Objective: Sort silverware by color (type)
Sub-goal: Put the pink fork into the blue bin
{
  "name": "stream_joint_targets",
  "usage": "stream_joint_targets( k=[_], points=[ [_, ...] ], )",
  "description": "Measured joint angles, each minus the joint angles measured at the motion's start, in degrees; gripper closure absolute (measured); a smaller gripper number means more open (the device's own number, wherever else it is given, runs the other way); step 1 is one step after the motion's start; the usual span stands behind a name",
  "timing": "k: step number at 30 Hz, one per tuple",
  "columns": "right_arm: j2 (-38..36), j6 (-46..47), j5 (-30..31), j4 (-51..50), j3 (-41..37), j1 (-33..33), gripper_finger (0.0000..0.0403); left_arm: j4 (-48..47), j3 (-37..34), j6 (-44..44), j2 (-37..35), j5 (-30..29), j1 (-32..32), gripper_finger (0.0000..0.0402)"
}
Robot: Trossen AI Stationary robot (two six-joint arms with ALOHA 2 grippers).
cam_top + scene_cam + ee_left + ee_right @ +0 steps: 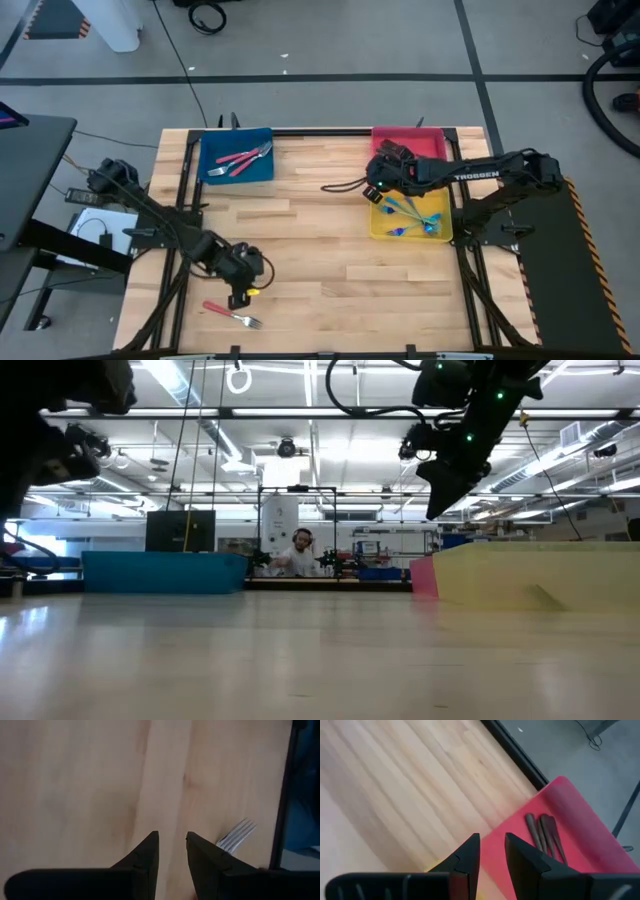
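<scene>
Left end effector (238,297) hovers, slightly parted, above red-handled fork (231,314)

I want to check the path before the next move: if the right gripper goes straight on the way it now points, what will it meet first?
Most likely the red tray. The right gripper, fingers slightly apart and empty, points at the tray's near edge; the dark forks lie just beyond. Depth is uncertain.

wood table (320,240) | on it: blue tray (236,158), red tray (408,142), yellow tray (410,219), red-handled fork (231,314)
</scene>
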Motion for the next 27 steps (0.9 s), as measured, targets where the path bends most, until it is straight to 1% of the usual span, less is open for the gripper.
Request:
stream_joint_targets(
  k=[8,12,14,17,21,27],
  points=[
    [0.0,2.1,0.0,0.0,-0.2,3.1,0.0304,2.4,0.0,-3.9,5.4,0.1,-4.8,0.0304],
    [0.0,2.1,0.0,-0.1,-0.2,4.5,0.0304,3.2,0.0,-8.8,6.6,0.3,-7.7,0.0304],
    [0.0,2.1,0.0,-0.1,-0.2,5.2,0.0304,5.0,0.0,-10.6,7.4,0.3,-8.8,0.0304],
    [0.0,2.1,0.0,-0.1,-0.2,6.0,0.0304,7.1,0.1,-11.8,8.5,0.3,-10.5,0.0304],
    [0.0,2.1,0.1,-0.1,-0.2,6.8,0.0304,6.8,0.1,-13.9,10.6,0.3,-12.1,0.0304],
    [0.0,1.9,0.1,-0.1,-0.2,7.0,0.0304,8.5,0.1,-18.0,11.5,0.3,-14.6,0.0304]
  ],
)
